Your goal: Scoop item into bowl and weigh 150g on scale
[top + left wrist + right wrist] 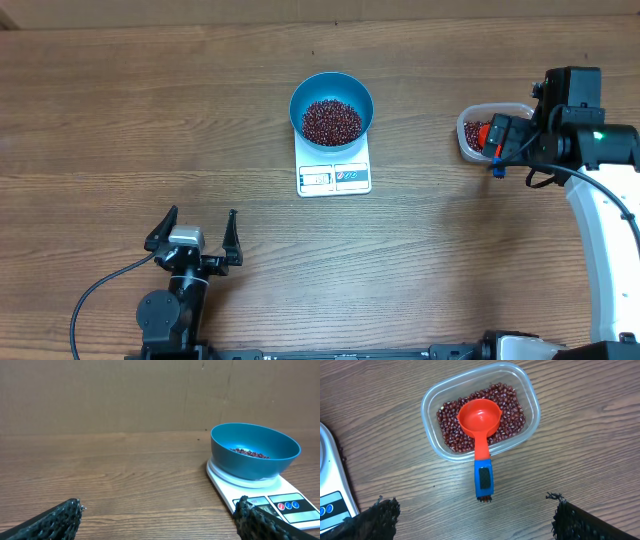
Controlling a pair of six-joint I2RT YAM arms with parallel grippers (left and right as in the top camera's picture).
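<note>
Status of the task: the round deep bright blue plastic bowl point(332, 108) stands on the small flat white rectangular kitchen scale point(334, 177), near the middle of the brown wooden table point(120, 110). A shallow heap of small dark red-brown beans point(332, 121) covers the bowl's bottom. The scale's display is too small to read, so I cannot confirm the target weight.

More beans lie in the clear rounded-rectangular plastic tub point(536, 410) on my right side, well apart from the scale.

Tool: the orange-red plastic scoop with a blue handle end point(480, 435) rests with its empty cup facing up on the tub's beans. Its long axis runs from the cup straight back toward my right wrist. The handle crosses the near rim and points between my fingers.

End effectors: my right gripper point(472, 510) hangs spread wide above the handle end, holding nothing. My left gripper point(193, 232) is likewise spread wide and empty, near the table's front edge.

Judgement: if weight is short, regrasping the handle comes first.
</note>
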